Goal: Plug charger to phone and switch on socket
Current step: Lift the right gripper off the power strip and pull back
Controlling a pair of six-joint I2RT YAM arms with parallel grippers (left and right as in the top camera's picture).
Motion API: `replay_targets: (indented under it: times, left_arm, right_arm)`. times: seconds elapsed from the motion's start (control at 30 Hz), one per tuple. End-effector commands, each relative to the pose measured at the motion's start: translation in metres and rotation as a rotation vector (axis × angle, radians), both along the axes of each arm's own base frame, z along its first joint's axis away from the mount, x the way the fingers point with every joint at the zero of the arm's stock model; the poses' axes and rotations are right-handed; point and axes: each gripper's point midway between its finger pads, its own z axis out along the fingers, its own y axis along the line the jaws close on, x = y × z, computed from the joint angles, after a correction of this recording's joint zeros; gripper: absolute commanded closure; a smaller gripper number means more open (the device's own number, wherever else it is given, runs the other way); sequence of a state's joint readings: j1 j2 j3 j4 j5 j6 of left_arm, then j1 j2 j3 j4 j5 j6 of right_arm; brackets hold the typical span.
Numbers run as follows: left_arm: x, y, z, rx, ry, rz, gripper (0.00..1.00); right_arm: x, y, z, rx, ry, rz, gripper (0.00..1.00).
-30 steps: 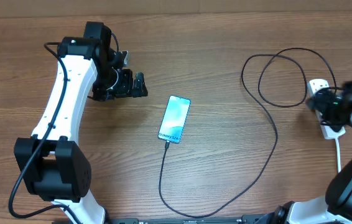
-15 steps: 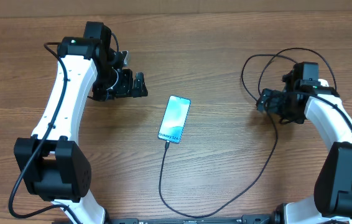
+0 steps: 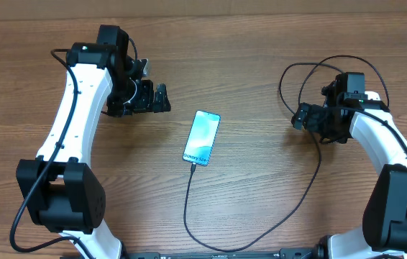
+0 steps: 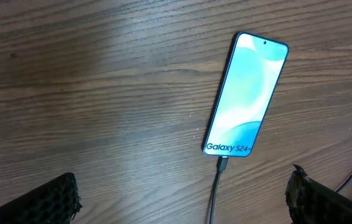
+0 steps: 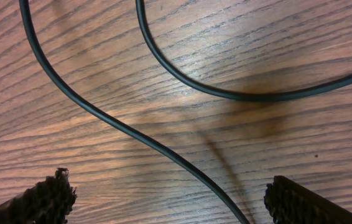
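The phone (image 3: 202,137) lies face up in the middle of the table, its light blue screen lit; it also shows in the left wrist view (image 4: 244,93) with the "Galaxy S24+" text at its near end. The charger's black cable (image 3: 311,183) is plugged into that end (image 4: 222,165) and loops round to the right. My left gripper (image 3: 162,98) is open and empty, up and left of the phone (image 4: 185,205). My right gripper (image 3: 300,116) is open and empty, low over the cable loops (image 5: 132,134). The socket is hidden, apparently under my right arm.
The wooden table (image 3: 261,57) carries only the phone, the cable and the white socket. The cable makes two overlapping loops (image 3: 326,68) at the back right, and a long bend (image 3: 211,248) reaches the front edge.
My right arm has swung left from the far right edge, where the white socket showed, to over the cable loops, then edged slightly further left. The left arm, phone and cable have not moved.
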State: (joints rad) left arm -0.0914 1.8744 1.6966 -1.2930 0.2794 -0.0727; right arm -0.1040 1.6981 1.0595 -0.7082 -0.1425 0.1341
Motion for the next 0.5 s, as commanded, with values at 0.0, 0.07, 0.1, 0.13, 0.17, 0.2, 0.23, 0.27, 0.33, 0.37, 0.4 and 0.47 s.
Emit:
replay_targets:
  times: [0.0, 0.07, 0.1, 0.13, 0.17, 0.2, 0.23, 0.27, 0.33, 0.37, 0.4, 0.47]
  left_arm:
    - [0.0000, 0.0006, 0.0041, 0.000, -0.011, 0.007, 0.00]
    - [0.0000, 0.0006, 0.0041, 0.000, -0.011, 0.007, 0.00]
    - [0.0001, 0.0006, 0.0041, 0.000, -0.011, 0.007, 0.00]
    - [0.0000, 0.0006, 0.0041, 0.000, -0.011, 0.007, 0.00]
    - [0.0000, 0.0006, 0.0041, 0.000, -0.011, 0.007, 0.00]
    - [0.0000, 0.0006, 0.0041, 0.000, -0.011, 0.007, 0.00]
    - [0.0000, 0.0006, 0.0041, 0.000, -0.011, 0.007, 0.00]
    - [0.0000, 0.0006, 0.0041, 0.000, -0.011, 0.007, 0.00]
    - [0.0000, 0.0006, 0.0041, 0.000, -0.011, 0.007, 0.00]
    - [0.0000, 0.0006, 0.0041, 0.000, -0.011, 0.007, 0.00]
    - [0.0000, 0.0006, 0.0041, 0.000, -0.011, 0.007, 0.00]
    - [0.0000, 0.0006, 0.0041, 0.000, -0.011, 0.007, 0.00]
  right_arm:
    - [0.0000, 0.0021, 0.0031, 0.008, -0.011, 0.002, 0.00]
    - [0.0000, 0.0021, 0.0031, 0.008, -0.011, 0.002, 0.00]
    - [0.0000, 0.0021, 0.0031, 0.008, -0.011, 0.002, 0.00]
    - [0.0000, 0.0021, 0.0031, 0.008, -0.011, 0.002, 0.00]
    - [0.0000, 0.0021, 0.0031, 0.008, -0.011, 0.002, 0.00]
    - [0.0001, 0.0021, 0.0031, 0.008, -0.012, 0.002, 0.00]
    - [0.0000, 0.0021, 0.0031, 0.008, -0.011, 0.002, 0.00]
    - [0.0000, 0.0021, 0.0031, 0.008, -0.011, 0.002, 0.00]
    - [0.0000, 0.0021, 0.0031, 0.008, -0.011, 0.002, 0.00]
    - [0.0000, 0.0021, 0.0031, 0.008, -0.011, 0.002, 0.00]
    - [0.0000, 0.0021, 0.0031, 0.008, -0.011, 0.002, 0.00]
    - [0.0000, 0.0021, 0.0031, 0.008, -0.011, 0.002, 0.00]
